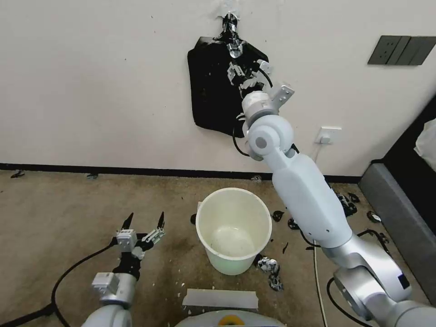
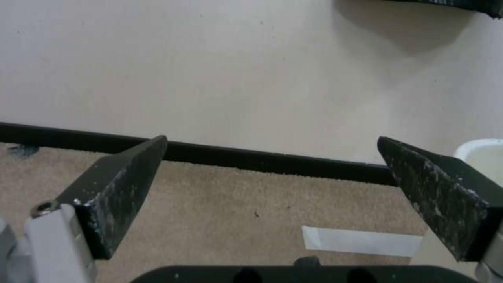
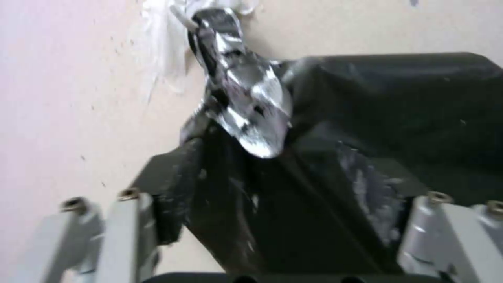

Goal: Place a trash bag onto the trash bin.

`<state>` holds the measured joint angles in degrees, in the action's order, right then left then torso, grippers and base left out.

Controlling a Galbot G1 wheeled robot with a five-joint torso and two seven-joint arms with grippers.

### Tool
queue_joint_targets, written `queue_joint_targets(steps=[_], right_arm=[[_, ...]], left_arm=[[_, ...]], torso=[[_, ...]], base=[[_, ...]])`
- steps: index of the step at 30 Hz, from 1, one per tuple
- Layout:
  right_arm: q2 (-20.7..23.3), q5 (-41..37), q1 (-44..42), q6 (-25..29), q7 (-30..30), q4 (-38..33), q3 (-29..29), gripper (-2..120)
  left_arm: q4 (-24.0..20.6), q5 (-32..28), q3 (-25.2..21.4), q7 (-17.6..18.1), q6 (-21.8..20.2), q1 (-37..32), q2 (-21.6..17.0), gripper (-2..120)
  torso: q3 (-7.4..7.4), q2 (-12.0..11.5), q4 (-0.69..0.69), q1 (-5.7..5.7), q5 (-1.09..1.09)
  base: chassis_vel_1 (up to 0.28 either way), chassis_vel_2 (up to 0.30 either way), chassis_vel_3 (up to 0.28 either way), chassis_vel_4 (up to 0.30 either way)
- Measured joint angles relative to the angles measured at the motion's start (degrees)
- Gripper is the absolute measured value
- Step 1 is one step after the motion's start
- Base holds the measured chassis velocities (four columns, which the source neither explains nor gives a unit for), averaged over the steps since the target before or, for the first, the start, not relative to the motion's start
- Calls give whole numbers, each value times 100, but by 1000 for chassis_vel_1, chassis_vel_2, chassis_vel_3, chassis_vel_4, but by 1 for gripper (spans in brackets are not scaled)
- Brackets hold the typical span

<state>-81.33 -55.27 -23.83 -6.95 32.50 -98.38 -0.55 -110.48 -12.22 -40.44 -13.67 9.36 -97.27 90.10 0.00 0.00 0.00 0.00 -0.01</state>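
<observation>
**Right gripper on the hanging bag at the wall; left gripper idle over the carpet**

The right arm reaches up and forward to the wall. Its right gripper is at the flat black bundle that hangs from a point high on the wall. In the right wrist view the right gripper has its two dark fingers on either side of a strip of glossy black bag, which runs down between them toward the palm. The fingers are spread apart around this plastic, and contact of the pads cannot be confirmed. Just above them the bag is gathered into a crinkled neck with silvery glints, which leads up to the hanging point. White residue marks the wall beside that point.

The bin stands upright on the carpet, below the bundle and near the wall. No bag is fitted on the bin, and its inside is bare. Black scraps lie on the carpet beside its base, and others lie farther right. A white strip lies on the carpet in front of the bin.

The left gripper hangs low over the carpet, left of the bin and apart from it. Its fingers are spread wide and hold nothing. The left wrist view shows the bin rim past one finger, and the black baseboard.
</observation>
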Motion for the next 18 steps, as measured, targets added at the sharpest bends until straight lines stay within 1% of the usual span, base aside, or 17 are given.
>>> queue_joint_targets(steps=[1,4,7,14,15,18], right_arm=[[0,0,0,0,0,0,0,73],[-85,-73,162,44,-32,113,-43,87],[-107,-111,253,64,-49,188,-47,89],[-180,-239,389,132,-73,376,-74,86],[-197,-247,404,140,-80,401,-80,84],[-251,-254,466,172,-118,505,-101,72]], left_arm=[[0,0,0,0,0,0,0,100],[9,3,-22,0,0,-22,1,100],[24,-1,-46,1,2,-21,-9,100],[45,-12,-44,3,4,-16,-1,100],[52,-12,-38,3,4,-16,2,100],[70,-12,-35,3,5,-10,1,100]], torso=[[0,0,0,0,0],[0,0,0,0,0],[0,0,0,0,0],[0,0,0,0,1],[0,0,0,0,1],[0,0,0,0,1]], base=[[0,0,0,0],[0,0,0,0],[0,0,0,0],[0,0,0,0],[0,0,0,0],[0,0,0,0]])
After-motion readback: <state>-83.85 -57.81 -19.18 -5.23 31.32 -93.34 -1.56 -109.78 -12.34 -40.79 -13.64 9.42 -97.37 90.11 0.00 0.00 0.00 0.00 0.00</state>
